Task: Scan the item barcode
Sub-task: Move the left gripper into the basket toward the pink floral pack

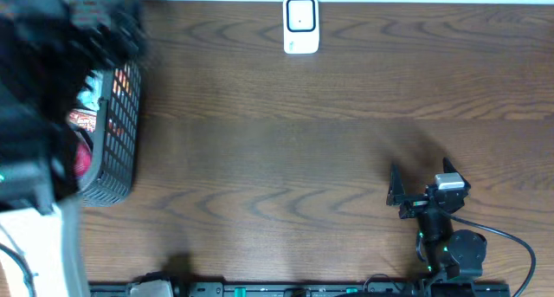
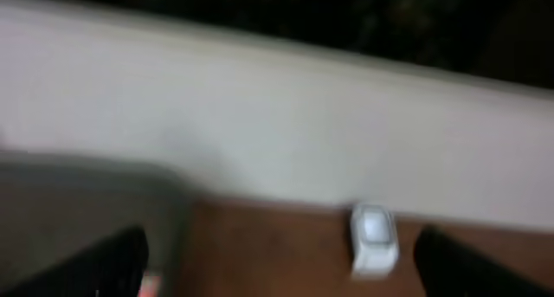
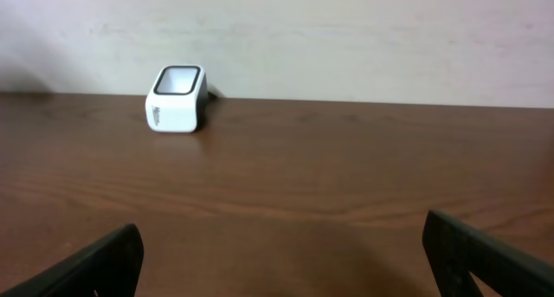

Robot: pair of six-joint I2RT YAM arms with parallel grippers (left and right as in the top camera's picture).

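Note:
The white barcode scanner (image 1: 301, 24) stands at the table's far edge, window up; it also shows in the left wrist view (image 2: 374, 238) and the right wrist view (image 3: 177, 100). Items in red and orange packaging (image 1: 86, 119) lie in a grey mesh basket (image 1: 121, 163) at the left. My left arm (image 1: 99, 20) is a motion-blurred dark mass above the basket's far end. In its wrist view the left gripper (image 2: 281, 254) is open and holds nothing. My right gripper (image 1: 420, 180) rests open and empty near the front right, and its wrist view (image 3: 281, 249) faces the scanner.
A pale wall (image 3: 346, 37) runs behind the table's far edge. The basket's grey rim (image 2: 86, 193) fills the left of the blurred left wrist view. A dark rail (image 1: 260, 288) runs along the front edge. Brown tabletop (image 1: 286, 150) lies between basket and right arm.

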